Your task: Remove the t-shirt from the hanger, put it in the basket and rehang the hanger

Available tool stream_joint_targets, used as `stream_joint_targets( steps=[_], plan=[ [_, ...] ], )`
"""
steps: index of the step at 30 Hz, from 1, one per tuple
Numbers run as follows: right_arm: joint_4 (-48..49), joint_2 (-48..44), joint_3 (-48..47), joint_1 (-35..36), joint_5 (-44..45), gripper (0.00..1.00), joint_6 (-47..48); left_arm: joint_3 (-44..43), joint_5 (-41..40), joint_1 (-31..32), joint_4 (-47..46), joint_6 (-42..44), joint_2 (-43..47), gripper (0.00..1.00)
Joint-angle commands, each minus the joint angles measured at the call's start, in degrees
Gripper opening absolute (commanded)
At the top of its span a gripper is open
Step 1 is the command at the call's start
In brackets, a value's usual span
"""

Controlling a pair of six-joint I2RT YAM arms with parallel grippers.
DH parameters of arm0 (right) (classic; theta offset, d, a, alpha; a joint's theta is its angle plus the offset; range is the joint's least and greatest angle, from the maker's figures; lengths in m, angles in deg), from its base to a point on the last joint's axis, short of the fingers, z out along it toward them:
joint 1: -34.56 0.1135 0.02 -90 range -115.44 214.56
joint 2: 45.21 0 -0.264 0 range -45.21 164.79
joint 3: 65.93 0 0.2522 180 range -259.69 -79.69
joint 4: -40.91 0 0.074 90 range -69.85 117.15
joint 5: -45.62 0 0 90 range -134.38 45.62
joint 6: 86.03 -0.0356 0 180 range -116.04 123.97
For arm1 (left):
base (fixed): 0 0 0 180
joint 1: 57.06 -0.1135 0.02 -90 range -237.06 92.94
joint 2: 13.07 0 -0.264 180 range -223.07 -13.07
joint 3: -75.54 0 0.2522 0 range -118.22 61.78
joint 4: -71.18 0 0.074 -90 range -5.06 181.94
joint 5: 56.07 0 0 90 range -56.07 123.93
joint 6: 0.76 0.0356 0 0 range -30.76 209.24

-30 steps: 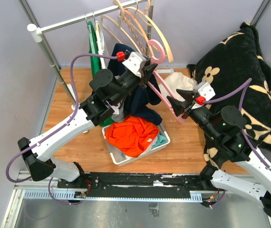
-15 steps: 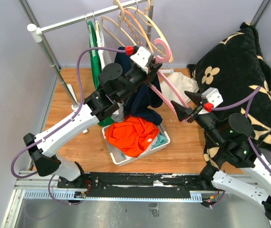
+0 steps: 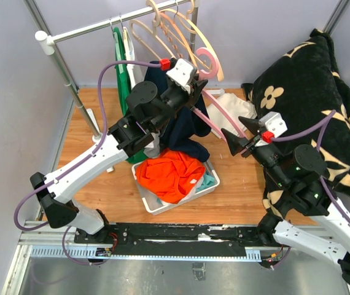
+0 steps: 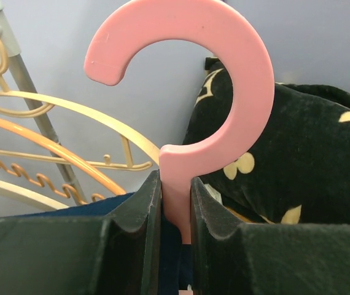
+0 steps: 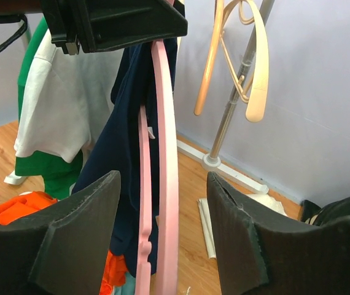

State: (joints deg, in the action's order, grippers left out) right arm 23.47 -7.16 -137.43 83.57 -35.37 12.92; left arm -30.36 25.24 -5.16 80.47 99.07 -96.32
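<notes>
My left gripper is shut on the neck of the pink hanger, just under its hook; in the left wrist view the fingers press both sides of the neck. The navy t-shirt hangs from the hanger's left side, down toward the bin. The hanger's bare right arm slopes down to my right gripper. In the right wrist view that gripper is open, with the pink hanger between its fingers and a gap on each side. The navy t-shirt hangs behind it.
A white bin under the shirt holds orange cloth. The clothes rail at the back carries cream hangers and a green and white shirt. A black floral blanket fills the right side. White cloth lies beside it.
My left gripper has kept holding the hanger in nearly the same place. My right gripper has let go of the hanger's arm, opened wider and drawn slightly right.
</notes>
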Motion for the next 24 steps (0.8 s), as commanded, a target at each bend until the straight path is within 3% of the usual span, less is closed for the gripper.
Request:
stream_joint_targets(
  steps=[1, 8, 14, 24],
  plan=[
    [0.2, 2.6, -3.4, 0.5, 1.5, 0.58, -2.1, 0.0, -1.7, 0.6, -5.0, 0.1, 1.5, 0.01],
    [0.3, 5.1, -4.5, 0.5, 2.6, 0.52, -3.7, 2.3, -4.0, 1.5, -7.1, 1.2, 3.1, 0.01],
    [1.2, 2.5, -2.0, 0.5, 3.2, 0.5, -3.2, 1.9, -4.1, 1.5, -7.0, 1.4, 3.7, 0.01],
    [0.7, -0.3, 0.0, 0.5, 4.2, 0.38, -2.8, 1.1, -2.7, 1.5, -7.3, 0.3, 3.9, 0.01]
  ],
)
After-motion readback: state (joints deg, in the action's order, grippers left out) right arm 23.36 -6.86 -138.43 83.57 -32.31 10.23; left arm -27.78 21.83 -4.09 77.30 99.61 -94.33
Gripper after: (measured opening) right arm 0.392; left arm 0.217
